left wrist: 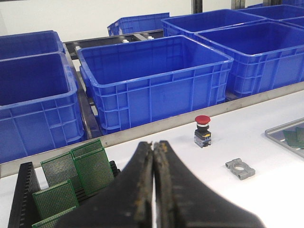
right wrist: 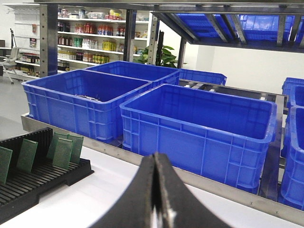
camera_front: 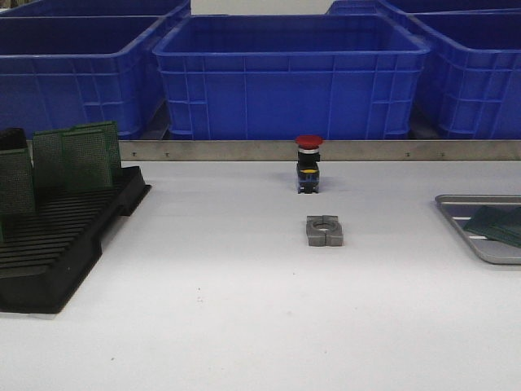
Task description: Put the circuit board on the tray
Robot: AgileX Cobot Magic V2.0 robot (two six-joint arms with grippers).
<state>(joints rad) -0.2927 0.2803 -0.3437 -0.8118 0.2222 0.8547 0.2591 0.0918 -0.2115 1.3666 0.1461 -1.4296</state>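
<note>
Several green circuit boards (camera_front: 77,156) stand upright in a black slotted rack (camera_front: 57,244) at the table's left; they also show in the left wrist view (left wrist: 88,166) and the right wrist view (right wrist: 61,151). The silver-grey tray (camera_front: 480,240) lies at the table's right edge with green boards (camera_front: 498,224) lying on it; its corner shows in the left wrist view (left wrist: 280,130). My left gripper (left wrist: 154,145) is shut and empty, raised in front of the table. My right gripper (right wrist: 155,156) is shut and empty, raised above the table. Neither gripper shows in the front view.
A red-capped push button (camera_front: 308,163) stands at the table's middle back. A grey metal clamp block (camera_front: 324,230) lies just in front of it. Large blue bins (camera_front: 289,73) line a metal rail behind the table.
</note>
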